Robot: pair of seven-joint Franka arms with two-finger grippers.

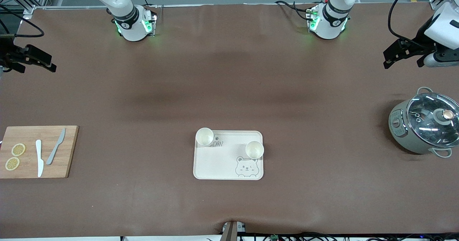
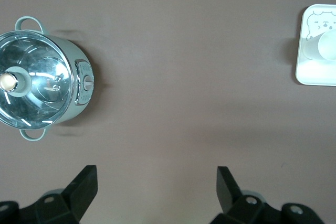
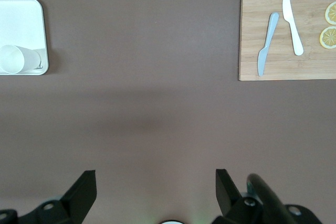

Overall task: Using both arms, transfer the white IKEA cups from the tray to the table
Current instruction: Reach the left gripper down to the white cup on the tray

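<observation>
Two white IKEA cups stand upright on the cream bear-print tray in the middle of the table. One cup is at the tray's corner farther from the front camera, toward the right arm's end. The other cup is at the tray's edge toward the left arm's end. My left gripper is open and empty, up over the table at the left arm's end. My right gripper is open and empty, up over the right arm's end. The left wrist view shows one cup, and so does the right wrist view.
A grey-green pot with a glass lid stands at the left arm's end, also in the left wrist view. A wooden cutting board with two knives and two lemon slices lies at the right arm's end, also in the right wrist view.
</observation>
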